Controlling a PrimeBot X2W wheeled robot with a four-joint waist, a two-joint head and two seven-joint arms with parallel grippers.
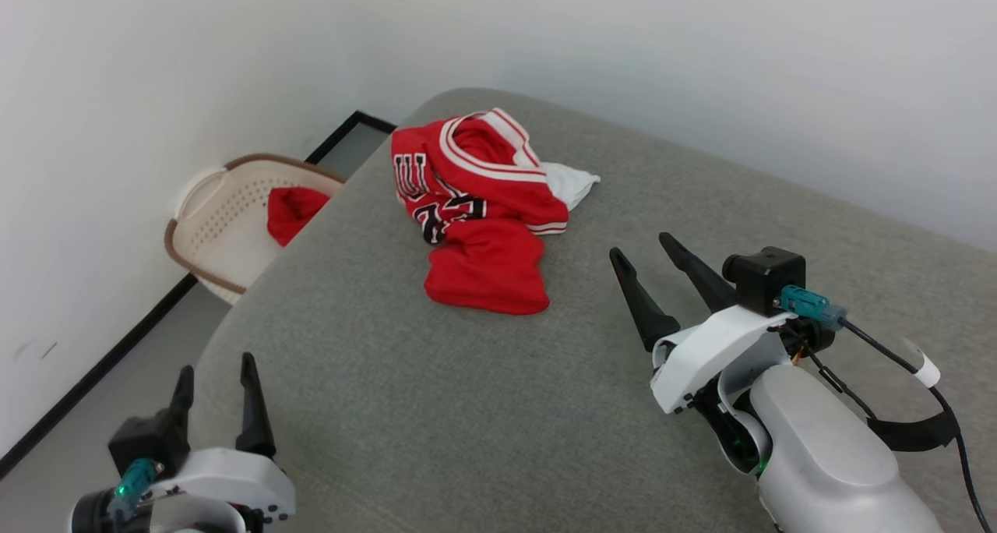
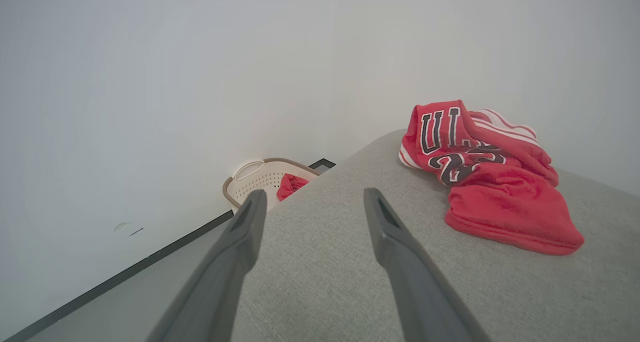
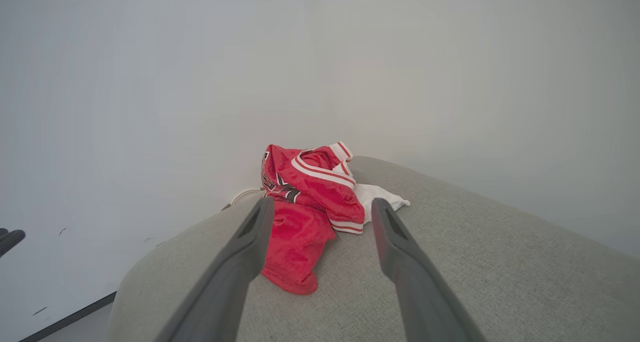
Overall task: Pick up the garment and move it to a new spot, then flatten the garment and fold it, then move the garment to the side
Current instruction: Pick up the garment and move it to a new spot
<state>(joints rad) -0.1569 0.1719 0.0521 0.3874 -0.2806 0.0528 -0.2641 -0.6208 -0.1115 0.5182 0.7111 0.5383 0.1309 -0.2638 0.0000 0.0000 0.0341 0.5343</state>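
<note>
right gripper [image 1: 639,245], jaws spread wide and empty, hovers over a grey upholstered cushion [image 1: 436,408], dark fingers aimed toward the garment [image 1: 483,229] but short of it, w/ bare fabric between. in the right wrist view the shirt lies straight ahead, framed between the two fingers. left gripper [image 1: 216,364], also open and holding nothing, sits low near the cushion's left edge, well apart from the shirt. in its own wrist view the shirt lies off to the right of the fingers.

the garment is a crumpled heap toward the cushion's far corner: red body, white-and-red striped trim, black white-outlined lettering only partly readable, and a white sleeve poking out on the robot's right side. past the cushion's left edge, on the floor by the white wall, stands a cream perforated basket [image 1: 218,229] w/ a small plain red cloth [image 1: 294,212] inside.

progress, judging by the lay of things: at the very start. the shirt is bunched and untouched, so nothing reads as done. left to do: pick up and relocate, then spread flat, fold, and shift aside. the right arm looks the likelier one to make first contact, being nearer and lined up.
</note>
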